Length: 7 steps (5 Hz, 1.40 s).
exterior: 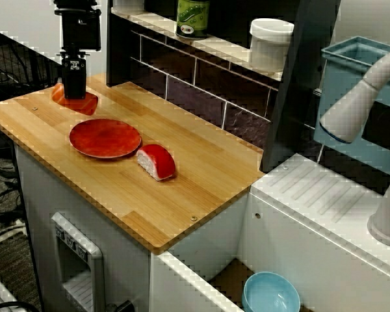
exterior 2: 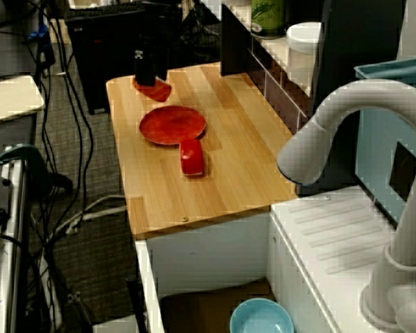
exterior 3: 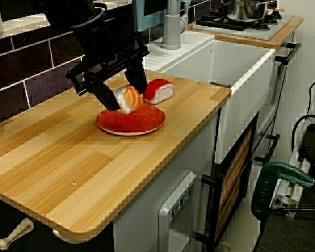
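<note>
Salmon sushi (exterior 3: 129, 101) sits directly between the fingers (exterior 3: 102, 94) of the gripper (exterior 3: 126, 96), with one finger against its white rice side and the other against its orange top; by the look of the low view along the counter, the jaws are drawn in on the piece and pinch it. In that view the piece is tipped on its side rather than lying flat; the fingers cover its middle, and both ends stick out. The view from above and the view over the tap show the gripper pointing down at a tilt with the orange piece right under it, at the end of the counter (exterior 3: 68, 157) far from the sink; neither shows whether the piece touches the wood or hangs just clear of it.

From the gripper, everything else lies one way — toward the sink; the red plate (exterior 3: 121, 126) comes first, near but apart from the fingers and with nothing on it; the red sushi (exterior 3: 158, 90) lies just past the plate's far rim, flat on the wood, its length roughly along the line from gripper to plate.
</note>
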Each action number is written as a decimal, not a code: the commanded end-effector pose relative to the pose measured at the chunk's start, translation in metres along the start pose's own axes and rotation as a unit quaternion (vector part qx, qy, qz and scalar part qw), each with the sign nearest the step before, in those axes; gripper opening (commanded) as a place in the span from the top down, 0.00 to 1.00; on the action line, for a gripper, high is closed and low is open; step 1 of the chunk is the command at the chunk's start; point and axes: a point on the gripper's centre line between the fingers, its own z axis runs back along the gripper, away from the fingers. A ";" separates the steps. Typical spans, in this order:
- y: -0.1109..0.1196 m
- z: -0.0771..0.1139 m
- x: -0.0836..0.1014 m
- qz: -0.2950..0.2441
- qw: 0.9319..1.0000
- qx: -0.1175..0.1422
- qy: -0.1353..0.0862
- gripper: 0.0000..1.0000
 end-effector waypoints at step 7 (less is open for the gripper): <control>-0.123 -0.029 -0.028 0.017 0.964 0.216 -0.153 1.00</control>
